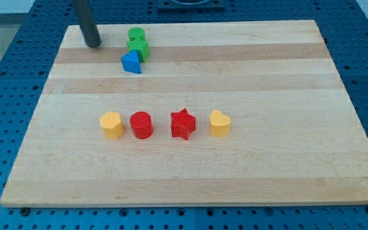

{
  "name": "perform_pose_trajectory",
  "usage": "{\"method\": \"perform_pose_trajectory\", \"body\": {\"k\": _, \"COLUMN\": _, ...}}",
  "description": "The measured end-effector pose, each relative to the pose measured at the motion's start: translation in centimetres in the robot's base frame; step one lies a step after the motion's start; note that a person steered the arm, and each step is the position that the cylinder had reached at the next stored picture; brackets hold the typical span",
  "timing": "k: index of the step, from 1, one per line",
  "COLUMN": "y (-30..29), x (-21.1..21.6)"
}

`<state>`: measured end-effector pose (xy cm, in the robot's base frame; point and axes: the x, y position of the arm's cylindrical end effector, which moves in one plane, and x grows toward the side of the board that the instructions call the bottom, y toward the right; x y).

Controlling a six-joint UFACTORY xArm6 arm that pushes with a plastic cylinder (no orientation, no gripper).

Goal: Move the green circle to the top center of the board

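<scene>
A: Pale wooden board [190,160] on a blue pegboard bench. Where's the green circle [137,34]?

B: Top left, touching a second green block [139,48] below it. My tip [93,44], bare and holding nothing, stands just left, so pushing rightward suits.

Green circle near the tabletop's upper left

The green circle [136,34] is a short green cylinder standing upright on its flat base. It lies close to the tabletop's [248,83] top edge, left of centre, touching a second green block [139,48] just below it
</scene>
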<state>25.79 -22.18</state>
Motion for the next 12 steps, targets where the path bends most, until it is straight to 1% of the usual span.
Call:
{"method": "perform_pose_trajectory", "body": {"k": 1, "y": 0.1, "x": 0.0}}
{"method": "perform_pose_trajectory", "body": {"k": 2, "y": 2.4, "x": 0.0}}
{"method": "perform_pose_trajectory", "body": {"k": 6, "y": 16.1, "x": -0.5}}
{"method": "perform_pose_trajectory", "body": {"k": 7, "y": 15.4, "x": -0.6}}
{"method": "perform_pose_trajectory", "body": {"k": 8, "y": 10.8, "x": -0.6}}
{"method": "perform_pose_trajectory", "body": {"k": 9, "y": 11.1, "x": -1.5}}
{"method": "perform_pose_trajectory", "body": {"k": 10, "y": 13.6, "x": -2.3}}
{"method": "perform_pose_trajectory", "body": {"k": 12, "y": 14.5, "x": -3.0}}
